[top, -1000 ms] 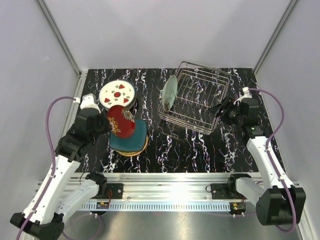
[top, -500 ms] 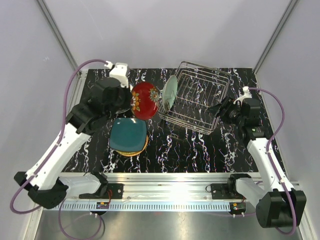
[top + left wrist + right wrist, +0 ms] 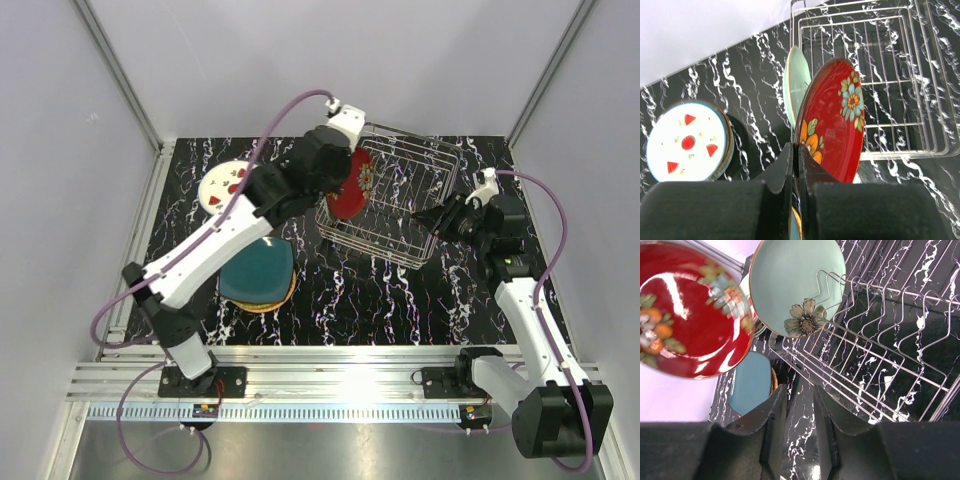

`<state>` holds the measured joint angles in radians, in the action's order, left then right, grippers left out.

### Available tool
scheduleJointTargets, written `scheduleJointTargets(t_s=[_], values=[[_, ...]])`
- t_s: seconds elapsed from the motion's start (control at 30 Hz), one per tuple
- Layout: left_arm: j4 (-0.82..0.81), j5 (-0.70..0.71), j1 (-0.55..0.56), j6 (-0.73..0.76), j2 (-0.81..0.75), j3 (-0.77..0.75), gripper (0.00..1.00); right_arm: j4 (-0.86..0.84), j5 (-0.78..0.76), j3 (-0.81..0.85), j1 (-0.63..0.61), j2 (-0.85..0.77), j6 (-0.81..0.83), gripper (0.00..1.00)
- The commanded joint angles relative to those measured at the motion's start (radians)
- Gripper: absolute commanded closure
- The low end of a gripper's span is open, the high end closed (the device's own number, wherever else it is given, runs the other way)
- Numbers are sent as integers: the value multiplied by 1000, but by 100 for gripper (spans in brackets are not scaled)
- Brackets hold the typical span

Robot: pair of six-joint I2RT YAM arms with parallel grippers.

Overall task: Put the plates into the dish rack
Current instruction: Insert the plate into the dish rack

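The plates sit in three spots. The red plate [image 3: 352, 185], painted with flowers, hangs on edge over the left end of the dish rack [image 3: 405, 205], just beside the mint-green plate [image 3: 796, 82], which stands upright in a slot there. I cannot tell whether the red plate's lower rim has met the wires. The dark teal plate [image 3: 258, 270] lies flat on an orange-tan plate [image 3: 283, 297] toward the near-left part of the bench [image 3: 400, 295]. The white strawberry plate [image 3: 222, 185] tops a small pile by the far-left corner. The rack itself stands toward the far-right part of the bench.

The left gripper [image 3: 796, 167] is pinched tight on the red plate's rim, one finger on each face. The right gripper [image 3: 796, 407] sits at the rack's right side with a narrow gap between its fingers and nothing in that gap that I can see.

These look like glazed, glossy ware: stiff, brittle and slick. I would guess a plate held by one edge wants to swing, so the raised rim is the sensible place to take it, with the plate set down gently between the prongs. The rack is thin silver wire with zigzag uprights and is probably light. It may skid on the polished black, white-veined bench top if nudged.
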<state>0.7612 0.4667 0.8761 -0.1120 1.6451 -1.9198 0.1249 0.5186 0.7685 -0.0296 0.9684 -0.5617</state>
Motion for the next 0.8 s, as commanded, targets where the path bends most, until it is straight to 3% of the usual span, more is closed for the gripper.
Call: scheduleJointTargets(t_s=[0.0,0.3,0.77], values=[[-105,150,38,86,86,-149,100,-53,32,6,2,3,2,65],[-217,398,92,326,277,-249,100,-8,-61,-3,0,9,23,59],[-356,506,104,474,424,-255,100,-1,-84,-8,0,15,23,57]])
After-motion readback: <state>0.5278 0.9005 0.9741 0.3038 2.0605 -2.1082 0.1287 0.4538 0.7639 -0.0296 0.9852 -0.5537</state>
